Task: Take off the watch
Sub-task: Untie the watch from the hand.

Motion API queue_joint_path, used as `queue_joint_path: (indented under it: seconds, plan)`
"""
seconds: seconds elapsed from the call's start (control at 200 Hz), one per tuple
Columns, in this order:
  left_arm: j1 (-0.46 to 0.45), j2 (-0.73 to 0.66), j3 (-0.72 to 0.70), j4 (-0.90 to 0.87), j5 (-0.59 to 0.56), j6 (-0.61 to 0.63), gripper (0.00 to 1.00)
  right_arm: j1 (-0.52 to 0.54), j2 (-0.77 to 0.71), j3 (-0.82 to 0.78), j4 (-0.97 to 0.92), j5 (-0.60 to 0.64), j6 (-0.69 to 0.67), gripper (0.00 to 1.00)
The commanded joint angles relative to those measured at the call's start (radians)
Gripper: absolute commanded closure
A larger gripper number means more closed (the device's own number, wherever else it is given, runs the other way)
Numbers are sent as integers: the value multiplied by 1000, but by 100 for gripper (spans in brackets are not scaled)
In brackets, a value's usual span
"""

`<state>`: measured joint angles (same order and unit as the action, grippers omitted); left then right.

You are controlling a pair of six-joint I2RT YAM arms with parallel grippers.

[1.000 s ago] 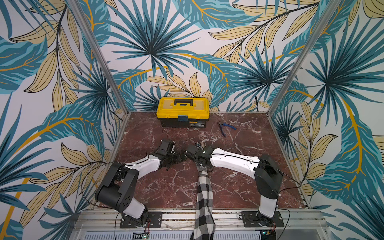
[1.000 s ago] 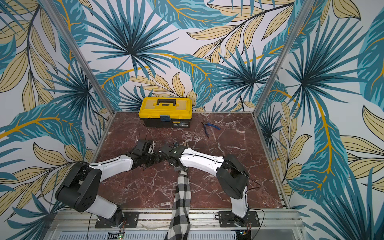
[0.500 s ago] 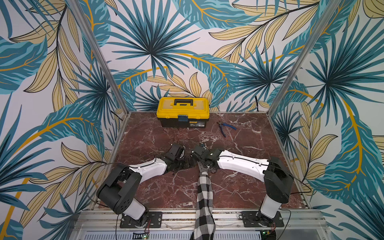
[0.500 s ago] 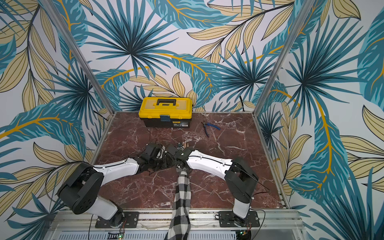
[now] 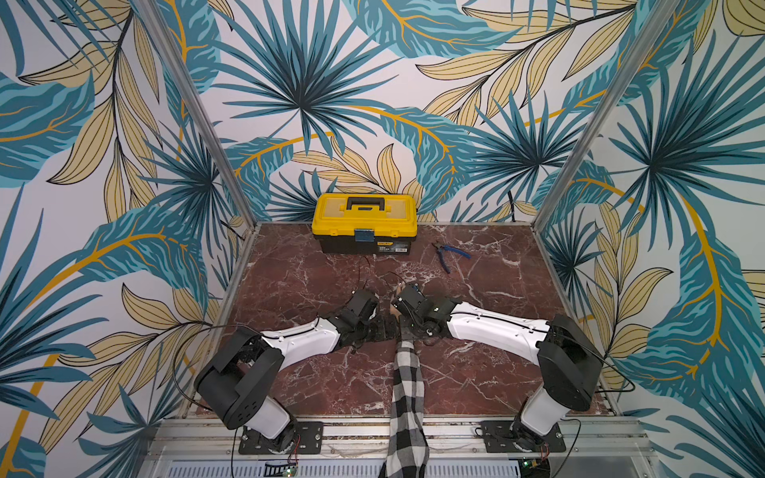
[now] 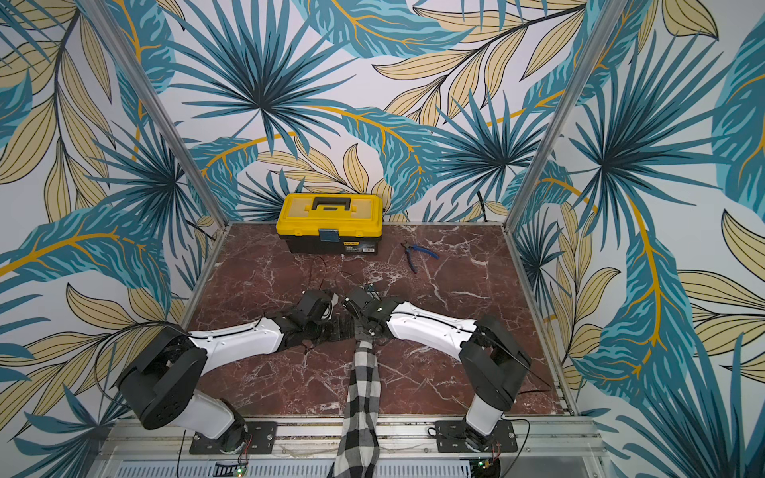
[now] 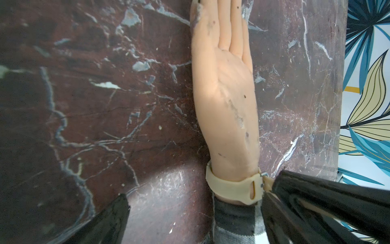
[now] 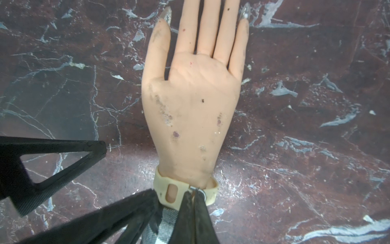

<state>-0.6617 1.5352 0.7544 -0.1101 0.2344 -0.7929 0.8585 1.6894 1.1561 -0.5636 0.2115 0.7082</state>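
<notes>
A mannequin hand [image 8: 190, 101] lies palm up on the marble table, its forearm in a black-and-white checked sleeve [image 5: 407, 380]. The watch [image 8: 161, 183] is a cream strap buckled round the wrist; its case is hidden. My right gripper [image 8: 194, 193] is shut on the strap at the metal buckle. In the left wrist view the watch [image 7: 230, 188] and wrist sit between the wide-apart fingers of my open left gripper [image 7: 194, 209], nearer one finger. In both top views the two grippers meet over the wrist and hide the watch.
A yellow toolbox [image 5: 364, 219] stands at the back of the table [image 5: 314, 385], with blue-handled pliers [image 5: 451, 252] to its right. Metal posts and patterned walls close in the table on three sides. The sleeve hangs over the front rail.
My left gripper has moved right, up to the wrist, staying open. My right gripper has closed on the strap at the buckle.
</notes>
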Motion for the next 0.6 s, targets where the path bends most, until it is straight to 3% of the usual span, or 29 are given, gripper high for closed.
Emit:
queue_joint_path:
  seconds: [0.0, 0.596]
  plan:
    - [-11, -1, 26, -5, -11, 10, 1, -6, -26, -24, 8, -10, 20, 100]
    - [-29, 86, 9, -10, -52, -9, 1, -22, -47, -32, 11, -19, 17, 100]
